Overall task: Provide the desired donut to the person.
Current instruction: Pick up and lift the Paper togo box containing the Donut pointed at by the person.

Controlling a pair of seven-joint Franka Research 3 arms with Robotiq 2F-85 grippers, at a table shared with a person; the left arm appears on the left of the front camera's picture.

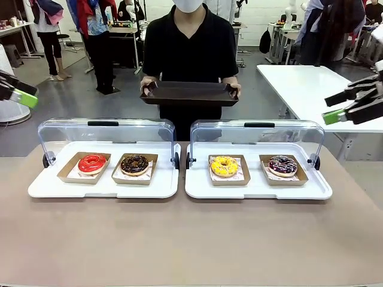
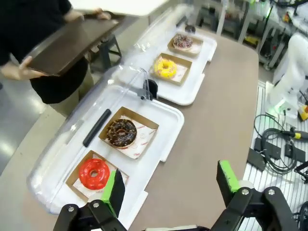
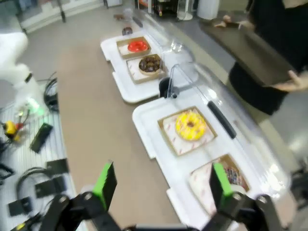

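Person (image 1: 190,45) holds dark tray (image 1: 189,94); four donuts (image 1: 224,165) sit in a row just in front of it. Left end effector (image 1: 25,91) and right end effector (image 1: 330,107) flank the tray, well apart from it, fingers spread, empty.

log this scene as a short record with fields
person: far side, holding dark tray in both hands
left white tray: red donut, chocolate donut; lid open
right white tray: yellow donut, purple donut; lid open
left gripper: open, empty, up off the table
right gripper: open, empty, up off the table
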